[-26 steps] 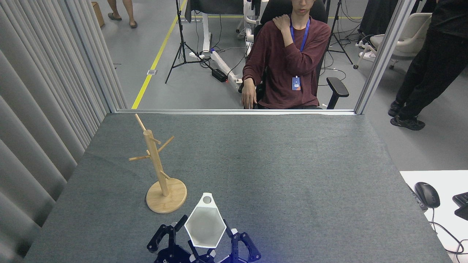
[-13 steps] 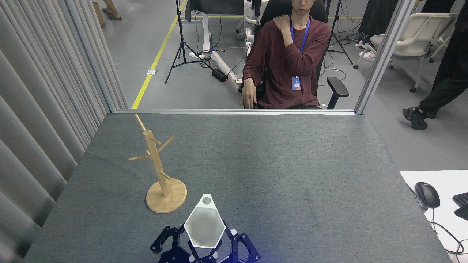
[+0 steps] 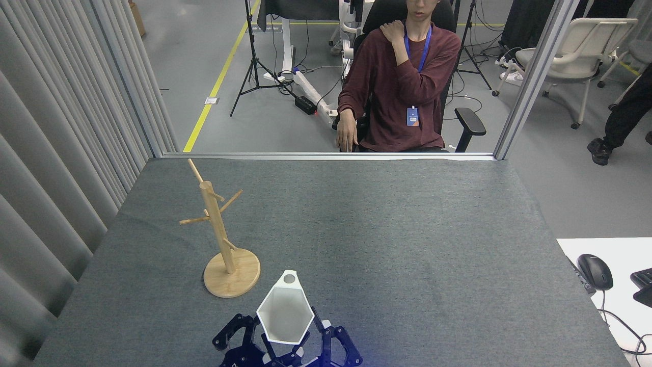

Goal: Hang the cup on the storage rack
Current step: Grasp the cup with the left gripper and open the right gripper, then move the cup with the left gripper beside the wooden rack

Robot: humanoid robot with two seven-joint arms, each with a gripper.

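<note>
Cup (image 3: 284,314) is upright at the near desk (image 3: 407,229) edge, mouth up, pierced tab handle pointing away from us toward the storage rack (image 3: 222,238), which stands just beyond and left. Our jaws flank it: left gripper (image 3: 243,339) and right gripper (image 3: 333,342) both low in view; clenched or released, cannot tell. We judge the tab faces outward to meet a peg.

cup (image 3: 284,315): white, matt, smooth | storage rack (image 3: 224,244): pale wood, satin | table (image 3: 407,229): grey felt-like cloth, rough
</note>
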